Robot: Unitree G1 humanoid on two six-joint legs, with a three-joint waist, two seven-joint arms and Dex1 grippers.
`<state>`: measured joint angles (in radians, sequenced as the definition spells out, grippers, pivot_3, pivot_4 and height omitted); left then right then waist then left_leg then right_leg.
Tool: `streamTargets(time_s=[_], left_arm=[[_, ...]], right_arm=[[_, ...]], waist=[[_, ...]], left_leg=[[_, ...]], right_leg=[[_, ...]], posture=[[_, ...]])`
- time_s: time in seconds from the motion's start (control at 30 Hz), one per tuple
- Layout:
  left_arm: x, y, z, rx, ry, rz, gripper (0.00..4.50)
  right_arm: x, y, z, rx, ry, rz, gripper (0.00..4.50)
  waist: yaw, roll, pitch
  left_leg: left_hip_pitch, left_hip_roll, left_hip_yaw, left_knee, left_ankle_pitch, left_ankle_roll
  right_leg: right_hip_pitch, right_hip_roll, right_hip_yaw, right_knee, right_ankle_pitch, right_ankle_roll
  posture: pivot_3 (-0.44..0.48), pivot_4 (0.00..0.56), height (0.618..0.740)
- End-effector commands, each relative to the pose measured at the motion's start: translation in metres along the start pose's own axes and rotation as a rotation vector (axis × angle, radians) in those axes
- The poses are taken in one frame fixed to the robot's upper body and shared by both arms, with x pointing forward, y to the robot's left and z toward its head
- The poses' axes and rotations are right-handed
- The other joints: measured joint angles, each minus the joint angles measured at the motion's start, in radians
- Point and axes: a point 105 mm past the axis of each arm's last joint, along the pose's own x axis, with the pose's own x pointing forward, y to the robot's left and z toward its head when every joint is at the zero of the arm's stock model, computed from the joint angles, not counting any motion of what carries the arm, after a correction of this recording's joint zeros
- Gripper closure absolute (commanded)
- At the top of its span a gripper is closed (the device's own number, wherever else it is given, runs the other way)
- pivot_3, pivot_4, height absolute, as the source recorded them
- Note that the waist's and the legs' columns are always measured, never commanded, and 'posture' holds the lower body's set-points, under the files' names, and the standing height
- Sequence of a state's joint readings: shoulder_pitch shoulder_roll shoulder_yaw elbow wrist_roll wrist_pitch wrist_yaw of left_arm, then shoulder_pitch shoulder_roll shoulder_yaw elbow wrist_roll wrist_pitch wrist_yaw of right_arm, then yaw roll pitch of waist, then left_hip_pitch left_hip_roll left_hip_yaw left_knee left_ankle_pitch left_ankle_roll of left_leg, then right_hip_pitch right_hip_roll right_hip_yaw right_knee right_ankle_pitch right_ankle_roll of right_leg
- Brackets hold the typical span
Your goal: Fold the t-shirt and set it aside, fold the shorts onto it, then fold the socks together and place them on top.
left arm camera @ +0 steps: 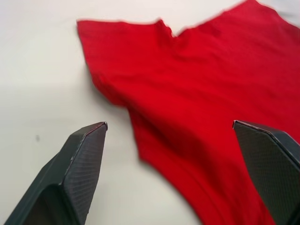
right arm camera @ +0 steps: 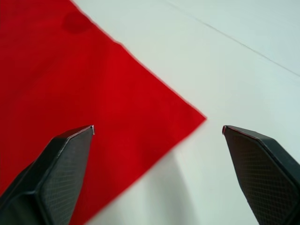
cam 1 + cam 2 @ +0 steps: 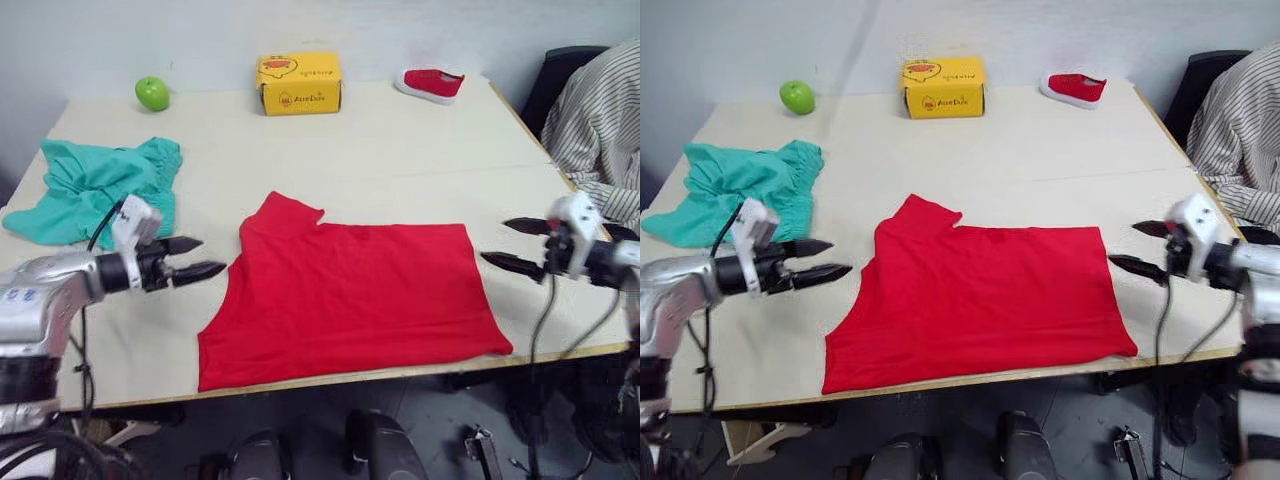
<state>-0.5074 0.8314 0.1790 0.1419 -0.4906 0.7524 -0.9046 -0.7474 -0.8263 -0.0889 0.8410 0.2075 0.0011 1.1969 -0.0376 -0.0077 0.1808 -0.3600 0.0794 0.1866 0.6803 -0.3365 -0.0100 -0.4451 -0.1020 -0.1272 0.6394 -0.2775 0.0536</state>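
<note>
T-shirt (image 3: 345,295) lies flat at the table's (image 3: 420,150) near edge, already partly folded, hem close to the lip. Left gripper (image 3: 198,257) spread wide and empty just beside the sleeve side; right gripper (image 3: 512,245) also spread wide and empty, just off the far-right corner. Shorts (image 3: 95,188) crumpled at far left. Risks: a pinch catching only the top layer, uneven lifting skewing the fold, or dragging cloth off the edge.

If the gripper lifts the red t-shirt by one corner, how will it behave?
The t-shirt lies thin and flat on the table, so it would probably hang limp and drape. It looks light. Pushed, it would likely wrinkle rather than slide whole.
</note>
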Motion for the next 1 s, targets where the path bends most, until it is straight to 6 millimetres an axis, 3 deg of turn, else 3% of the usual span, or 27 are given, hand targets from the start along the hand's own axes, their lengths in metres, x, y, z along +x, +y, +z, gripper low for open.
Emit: streamTargets(time_s=[0.03,0.23,0.5,1.0], left_arm=[[0.011,0.02,-0.001,-0.027,0.023,0.069,0.0],[0.04,0.039,0.006,-0.041,0.028,0.101,0.0],[0.061,0.038,0.002,0.0,0.06,0.058,0.0],[0.053,0.039,-0.002,-0.001,0.061,0.06,0.0]], right_arm=[[0.015,-0.009,0.01,0.008,0.014,-0.022,0.03],[0.04,-0.013,0.009,0.079,0.072,-0.061,0.03],[0.049,-0.018,-0.004,0.137,0.175,-0.141,0.03],[0.07,-0.004,-0.003,0.188,0.137,-0.101,0.03]], waist=[[0.0,0.0,0.0],[0.0,-0.001,0.001],[-0.008,-0.001,0.001],[-0.047,-0.002,0.001]], left_leg=[[-0.001,0.001,0.004,-0.001,0.0,-0.001],[-0.002,0.001,0.012,0.003,0.001,0.0],[-0.001,0.001,0.015,0.003,0.001,0.0],[0.002,0.002,0.016,0.003,0.002,-0.001]], right_leg=[[-0.002,0.002,0.001,0.0,0.0,0.0],[-0.003,0.004,0.004,0.0,0.001,0.001],[-0.004,0.004,0.009,0.004,0.001,0.002],[-0.004,0.005,0.014,0.007,0.001,0.002]], posture=[[0.0,0.15,0.74],[0.0,0.15,0.74],[0.0,0.15,0.74],[0.0,0.15,0.74]])
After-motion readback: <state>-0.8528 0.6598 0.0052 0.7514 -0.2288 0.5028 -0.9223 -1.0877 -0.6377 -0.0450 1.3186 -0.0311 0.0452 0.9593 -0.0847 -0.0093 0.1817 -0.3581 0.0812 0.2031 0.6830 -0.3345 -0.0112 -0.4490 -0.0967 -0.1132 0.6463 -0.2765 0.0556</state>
